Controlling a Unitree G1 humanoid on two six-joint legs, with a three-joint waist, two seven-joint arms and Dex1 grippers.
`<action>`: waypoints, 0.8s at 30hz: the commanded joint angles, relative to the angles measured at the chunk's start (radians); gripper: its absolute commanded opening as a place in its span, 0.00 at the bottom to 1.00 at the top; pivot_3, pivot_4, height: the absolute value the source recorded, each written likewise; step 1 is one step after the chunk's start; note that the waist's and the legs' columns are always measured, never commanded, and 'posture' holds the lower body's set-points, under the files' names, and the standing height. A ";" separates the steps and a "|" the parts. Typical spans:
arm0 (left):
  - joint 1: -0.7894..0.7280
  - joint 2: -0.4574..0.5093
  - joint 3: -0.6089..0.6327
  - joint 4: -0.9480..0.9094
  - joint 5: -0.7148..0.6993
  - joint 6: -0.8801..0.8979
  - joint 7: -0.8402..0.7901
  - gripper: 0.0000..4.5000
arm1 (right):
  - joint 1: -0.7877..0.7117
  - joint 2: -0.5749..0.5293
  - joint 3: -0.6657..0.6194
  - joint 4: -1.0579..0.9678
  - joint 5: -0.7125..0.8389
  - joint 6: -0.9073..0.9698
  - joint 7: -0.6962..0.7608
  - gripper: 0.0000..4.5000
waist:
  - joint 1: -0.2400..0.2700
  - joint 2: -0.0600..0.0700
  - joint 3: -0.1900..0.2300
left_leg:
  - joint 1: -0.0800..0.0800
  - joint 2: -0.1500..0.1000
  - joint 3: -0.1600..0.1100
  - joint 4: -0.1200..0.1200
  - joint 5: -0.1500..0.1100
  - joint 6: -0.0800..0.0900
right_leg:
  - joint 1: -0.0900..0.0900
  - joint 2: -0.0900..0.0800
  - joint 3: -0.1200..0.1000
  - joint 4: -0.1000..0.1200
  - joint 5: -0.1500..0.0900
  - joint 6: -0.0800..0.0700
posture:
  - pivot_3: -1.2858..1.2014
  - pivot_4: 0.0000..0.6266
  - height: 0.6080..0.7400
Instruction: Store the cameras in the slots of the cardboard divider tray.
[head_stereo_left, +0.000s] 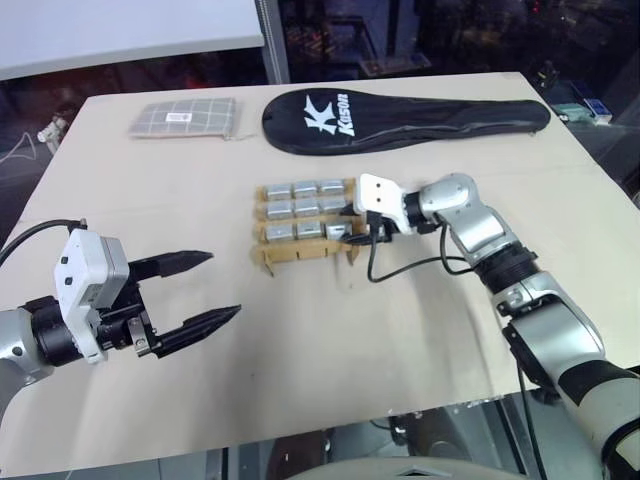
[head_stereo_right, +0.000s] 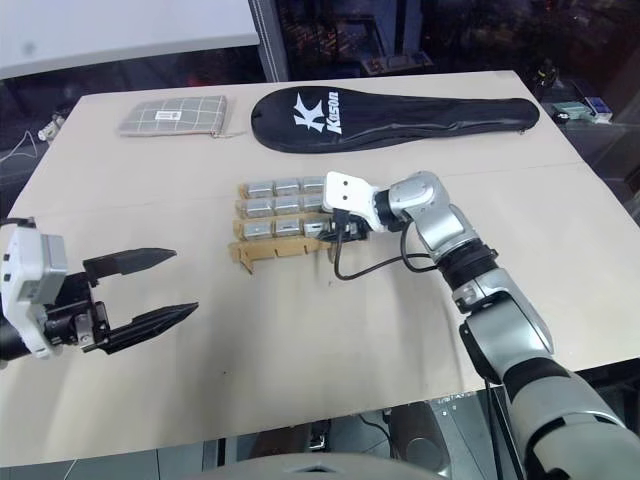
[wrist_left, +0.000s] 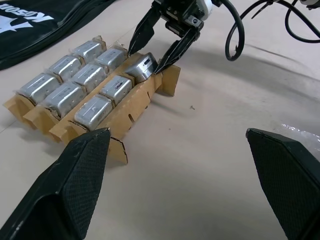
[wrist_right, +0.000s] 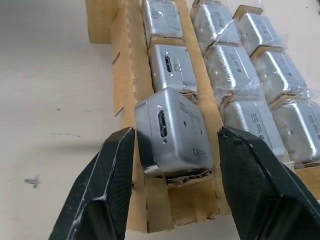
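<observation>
Tray (head_stereo_left: 300, 254), mid-table: all nine slots hold cameras. Last camera (wrist_right: 172, 131) sits tilted and proud in the corner slot nearest the right claw (wrist_right: 175, 165), whose fingers stand apart either side of it, not touching. Left claw (head_stereo_left: 195, 290) wide apart, idle near the left edge. Step, as judged: grasp again. Next: close on the camera, shift it in the slot.

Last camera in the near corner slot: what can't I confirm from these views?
- Last camera: its underside is hidden by the cardboard divider tray wall in the right wrist view, so full seating is unclear.
- Head views: right gripper covers that slot.
- Lens faces: none visible; only cameras in the back rows sit wrapped.
</observation>
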 joint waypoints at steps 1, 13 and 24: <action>-0.009 0.010 0.005 -0.010 -0.005 -0.017 0.006 1.00 | -0.021 0.003 -0.019 -0.009 -0.003 -0.014 -0.015 0.58 | 0.000 0.000 0.000 | 0.000 0.000 0.000 0.000 0.000 0.000 | 0.000 0.000 0.000 0.000 0.000 0.000 | 0.52 0.24 1.00; -0.018 0.013 -0.009 -0.010 -0.007 -0.015 0.012 1.00 | -0.019 0.004 -0.023 -0.009 -0.006 -0.020 -0.014 0.17 | 0.000 0.000 0.000 | 0.001 0.000 0.000 0.000 0.000 0.000 | 0.001 0.000 0.000 0.000 0.000 0.000 | 0.52 0.24 1.00; -0.022 0.012 -0.016 -0.004 -0.002 -0.020 0.009 1.00 | -0.049 -0.017 -0.026 -0.037 0.030 0.037 0.053 0.17 | 0.000 0.000 0.000 | 0.001 0.000 -0.001 0.000 0.000 0.000 | 0.000 0.000 0.000 0.000 0.000 0.000 | 0.52 0.24 1.00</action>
